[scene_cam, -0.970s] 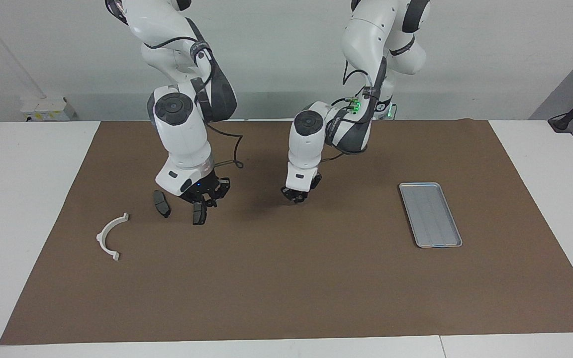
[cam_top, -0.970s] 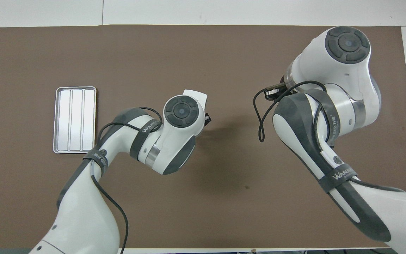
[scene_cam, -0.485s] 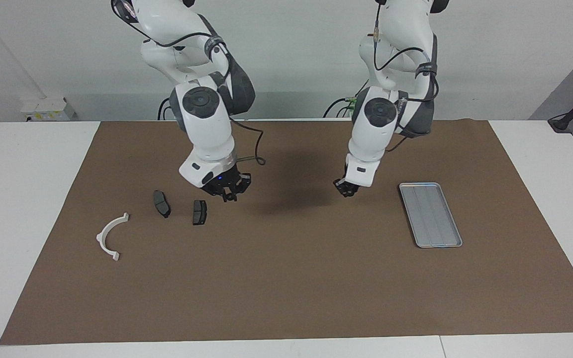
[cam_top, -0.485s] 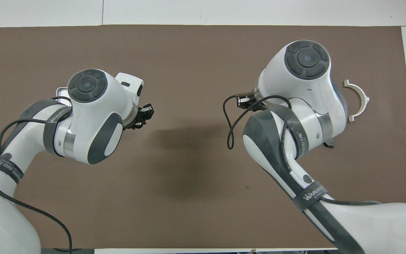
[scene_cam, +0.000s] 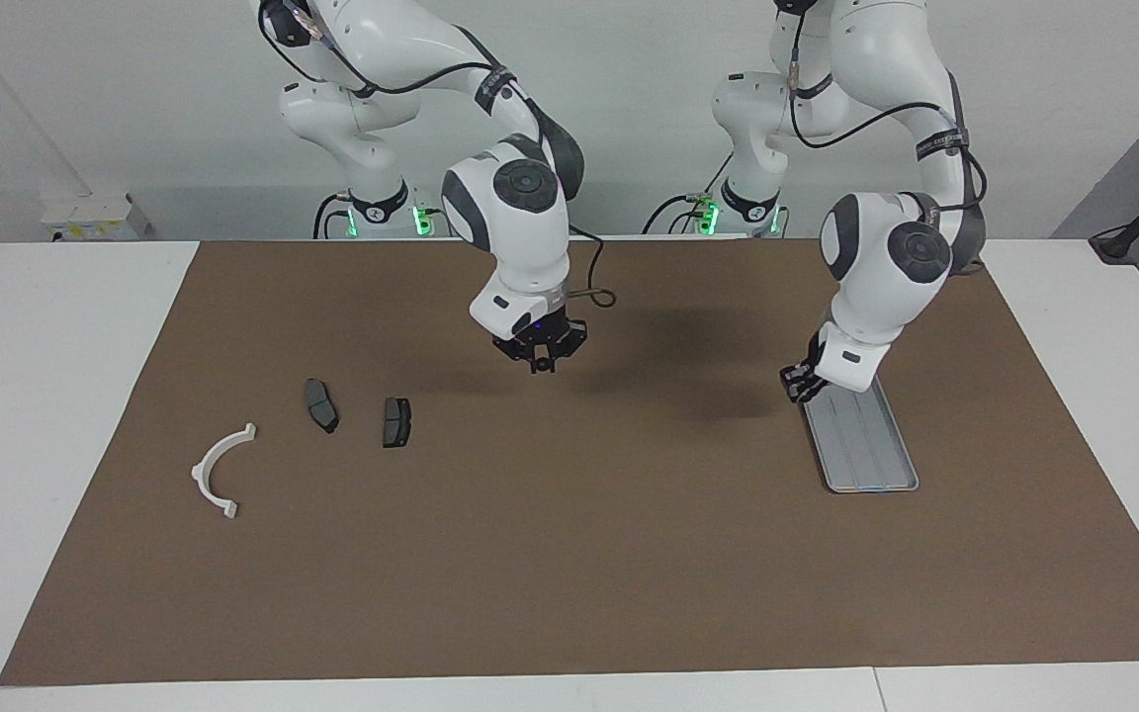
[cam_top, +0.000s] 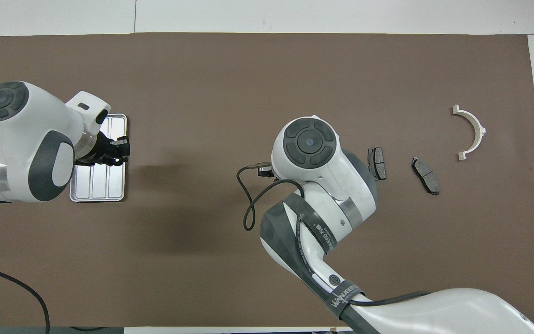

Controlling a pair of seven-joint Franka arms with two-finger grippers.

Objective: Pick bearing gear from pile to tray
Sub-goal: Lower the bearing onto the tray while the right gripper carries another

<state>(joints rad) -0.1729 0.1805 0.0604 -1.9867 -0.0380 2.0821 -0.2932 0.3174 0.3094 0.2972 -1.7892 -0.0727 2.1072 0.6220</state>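
Observation:
The pile lies toward the right arm's end of the table: a white half-ring bracket point(scene_cam: 219, 470) point(cam_top: 473, 132) and two dark grey plates point(scene_cam: 320, 405) point(scene_cam: 396, 422) point(cam_top: 377, 163) point(cam_top: 426, 169). No small black round pieces show. The silver ribbed tray point(scene_cam: 871, 450) point(cam_top: 100, 185) lies toward the left arm's end. My left gripper point(scene_cam: 799, 384) point(cam_top: 117, 149) hangs low over the tray's long edge nearest the mat's middle. My right gripper point(scene_cam: 539, 358) is up over the middle of the mat, away from the pile. Its own wrist hides it in the overhead view. I cannot make out anything held in either gripper.
A brown mat point(scene_cam: 569, 554) covers most of the white table point(scene_cam: 45, 396). The right arm's forearm and cable point(cam_top: 248, 208) reach over the mat's middle.
The left gripper has swung from the middle of the mat to over the tray. The right gripper has come down a little and moved from beside the grey plates to over the mat's middle.

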